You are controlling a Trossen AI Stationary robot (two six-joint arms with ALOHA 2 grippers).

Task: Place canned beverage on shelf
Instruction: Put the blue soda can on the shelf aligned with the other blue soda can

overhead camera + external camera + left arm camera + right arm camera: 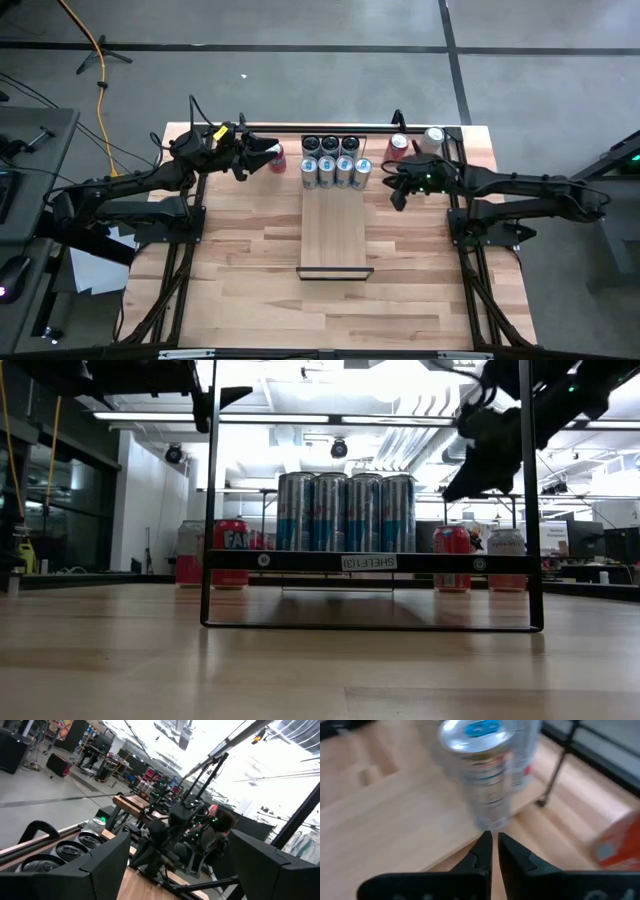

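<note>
The right claw (492,840) is closed, empty. The silver can (485,770) just ahead: rigid, slippery, best gripped mid-body.

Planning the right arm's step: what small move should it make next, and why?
Probably keep the right gripper shut and move left to nudge the nearest silver can on the shelf into line. Its fingers are shut on nothing beside the shelf, where four silver cans already stand.
</note>
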